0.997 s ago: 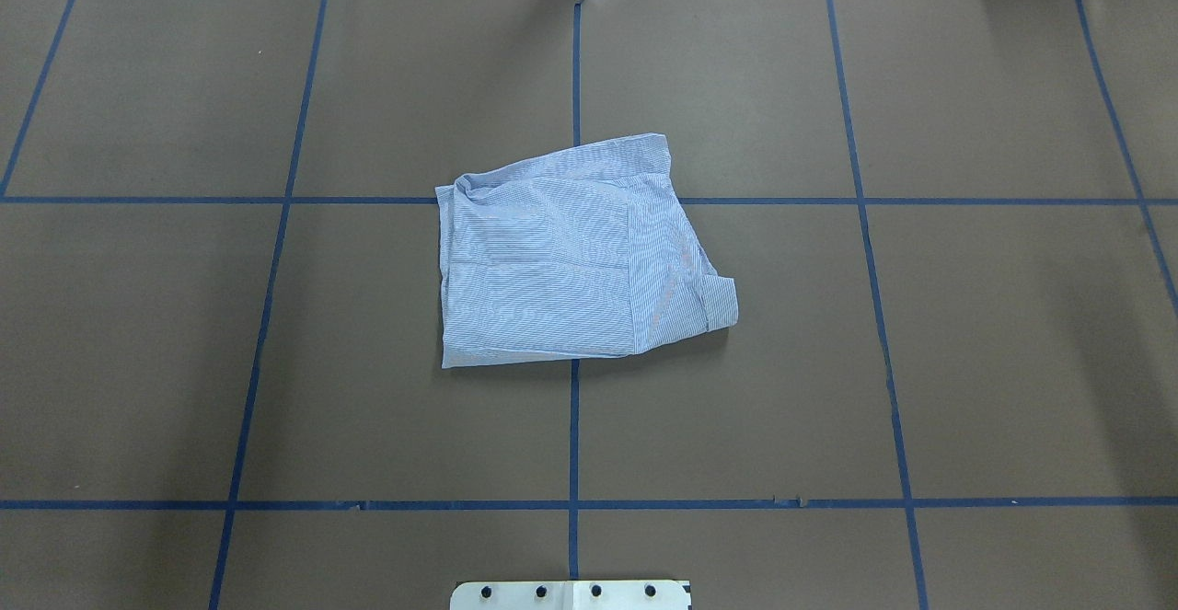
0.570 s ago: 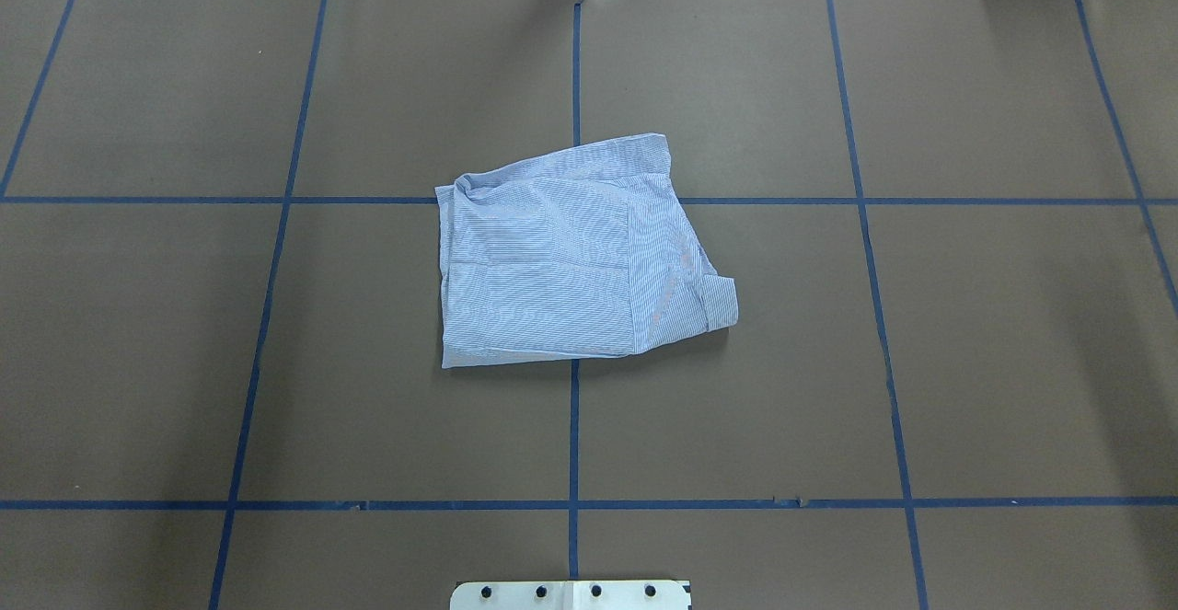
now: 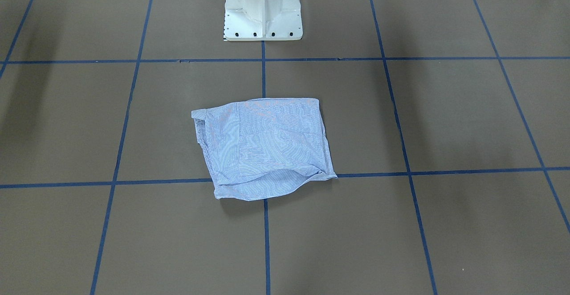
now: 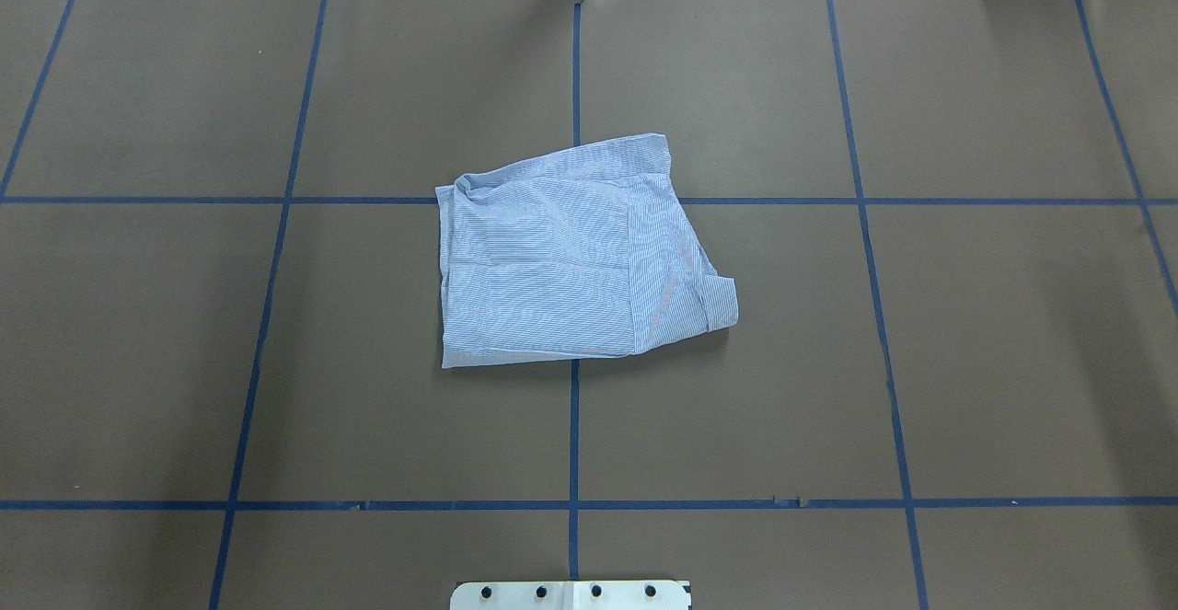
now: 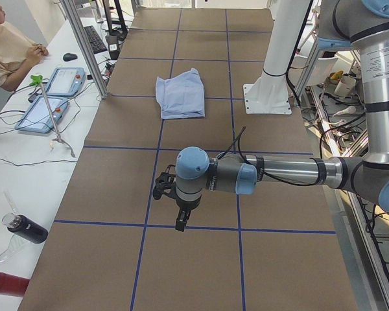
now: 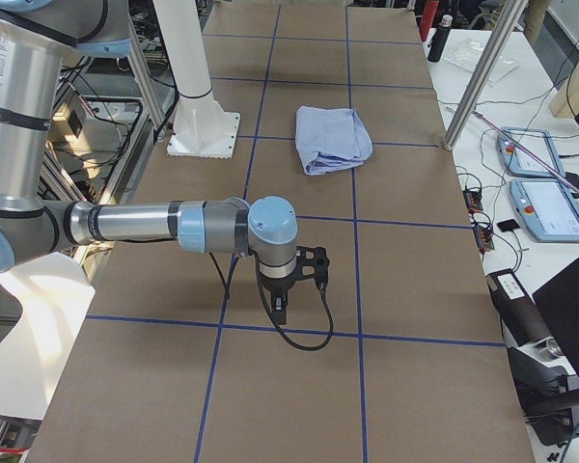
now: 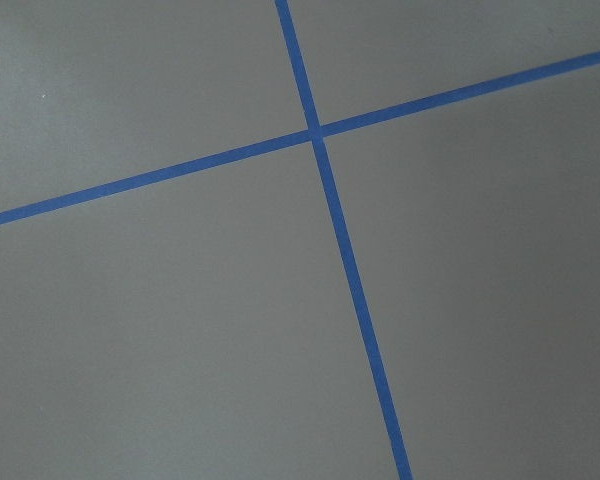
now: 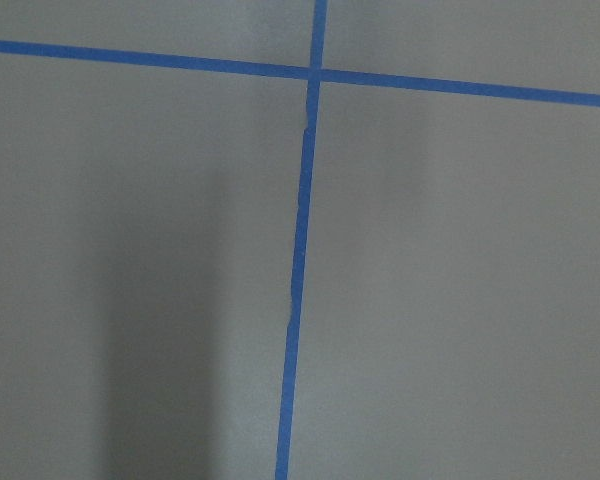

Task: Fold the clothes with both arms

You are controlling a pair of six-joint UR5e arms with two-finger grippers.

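The light blue and white striped shirt (image 4: 571,260) lies folded into a rough rectangle at the table's middle, also in the front view (image 3: 267,148) and both side views (image 5: 179,96) (image 6: 333,138). No gripper touches it. My left gripper (image 5: 180,223) hangs over bare table far from the shirt, seen only in the left side view, so I cannot tell if it is open. My right gripper (image 6: 280,311) hangs likewise over bare table, seen only in the right side view; I cannot tell its state. Both wrist views show only brown table and blue tape lines.
The white pedestal base (image 3: 262,10) stands at the robot's side of the table (image 4: 276,362). An operator (image 5: 6,45) sits by a side desk with teach pendants (image 5: 52,97). Metal posts (image 6: 478,77) stand at the table's far edge. A black bottle (image 5: 26,228) stands on the desk.
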